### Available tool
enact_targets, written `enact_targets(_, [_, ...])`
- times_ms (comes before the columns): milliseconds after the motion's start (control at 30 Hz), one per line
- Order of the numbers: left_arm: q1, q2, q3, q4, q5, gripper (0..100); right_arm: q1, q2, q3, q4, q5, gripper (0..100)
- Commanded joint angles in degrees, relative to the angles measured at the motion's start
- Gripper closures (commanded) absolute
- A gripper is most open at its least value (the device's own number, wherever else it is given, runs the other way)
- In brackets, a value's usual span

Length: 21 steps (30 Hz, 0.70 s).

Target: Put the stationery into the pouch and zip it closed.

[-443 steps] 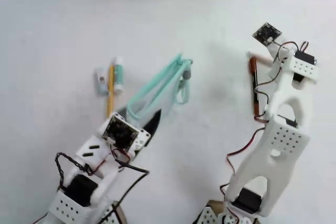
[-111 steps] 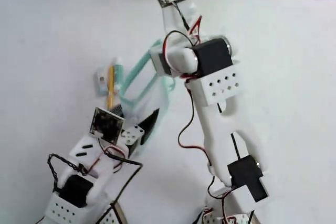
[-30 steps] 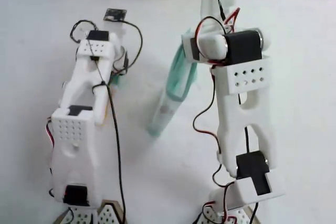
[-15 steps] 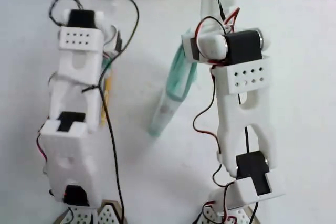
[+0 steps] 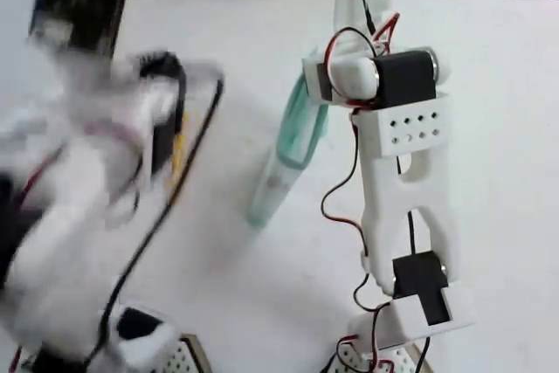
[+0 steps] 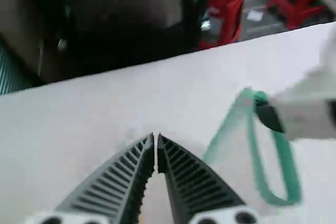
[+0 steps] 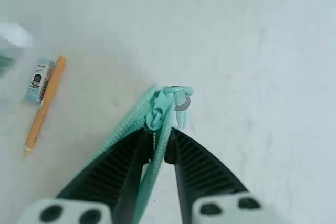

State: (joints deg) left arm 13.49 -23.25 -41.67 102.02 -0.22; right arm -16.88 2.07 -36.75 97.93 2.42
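The teal pouch (image 5: 278, 176) is lifted at its upper end, its lower end resting on the white table. My right gripper (image 7: 157, 148) is shut on the pouch (image 7: 131, 132) edge just behind the zipper slider and its ring pull (image 7: 177, 100). An orange pencil (image 7: 44, 103) and a small eraser (image 7: 39, 80) lie side by side on the table left of the pouch. In the high view the pencil (image 5: 179, 150) peeks out beside the blurred left arm (image 5: 96, 172). My left gripper (image 6: 156, 142) is shut, raised above the table, with the pouch's teal rim (image 6: 252, 156) off to its side.
The table's far edge (image 6: 157, 64) runs behind the left gripper, with dark floor and red chair legs (image 6: 231, 9) beyond. The right arm's white body (image 5: 402, 163) stands over the table's right half. Cables hang from both arms.
The left arm has swung up and towards the table's left side and is blurred by motion. The right arm and the pouch have stayed where they were.
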Motion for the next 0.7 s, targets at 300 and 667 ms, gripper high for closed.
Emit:
enact_targets(300, [12.8, -42.1, 50.4, -27.4, -4.0, 97, 0.9, -1.9, 4.8, 0.3, -0.5, 98.0])
enact_targets(667, [-4.4, -32.0, 75.7, -33.2, -25.8, 76, 5.1, -2.0, 4.7, 0.2, -0.5, 98.0])
